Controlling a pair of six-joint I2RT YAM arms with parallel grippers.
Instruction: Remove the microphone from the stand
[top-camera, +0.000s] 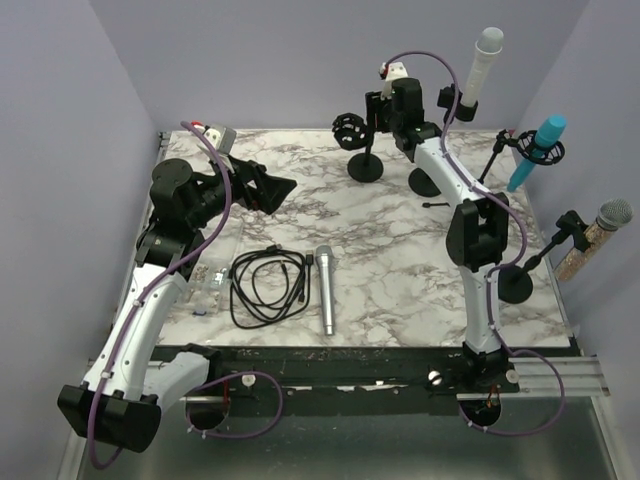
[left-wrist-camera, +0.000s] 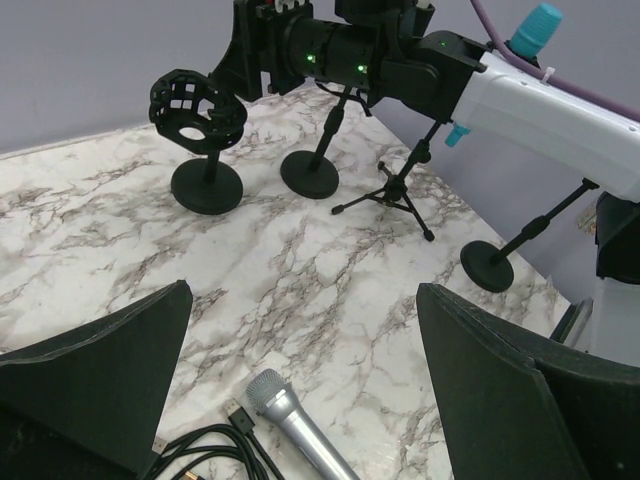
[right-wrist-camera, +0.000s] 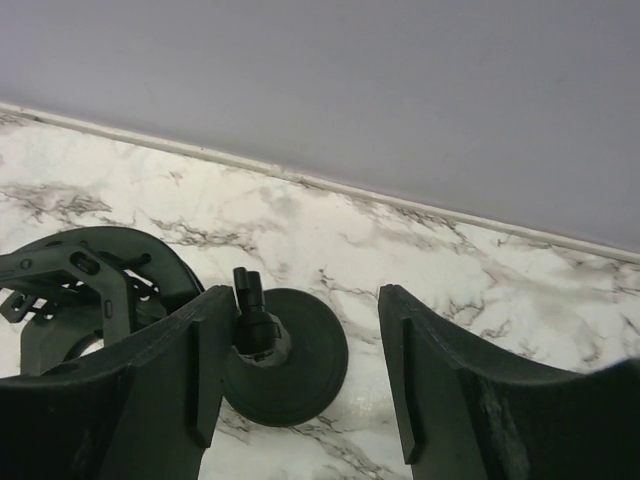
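Observation:
A white microphone (top-camera: 477, 65) stands upright in a stand at the back. A blue microphone (top-camera: 534, 150) sits on a tripod stand (left-wrist-camera: 386, 196). A grey-headed microphone (top-camera: 593, 236) sits on a stand at the right edge. A silver microphone (top-camera: 325, 290) lies flat on the table and also shows in the left wrist view (left-wrist-camera: 292, 428). An empty black shock mount (top-camera: 349, 130) tops a round-based stand. My right gripper (top-camera: 378, 112) is open and empty beside it, above a round stand base (right-wrist-camera: 288, 357). My left gripper (top-camera: 283, 188) is open and empty above the table.
A coiled black cable (top-camera: 264, 286) lies left of the silver microphone, with a small clear packet (top-camera: 207, 285) beside it. Round stand bases (top-camera: 515, 288) sit on the marble table (top-camera: 390, 250). Purple walls close in the back and sides.

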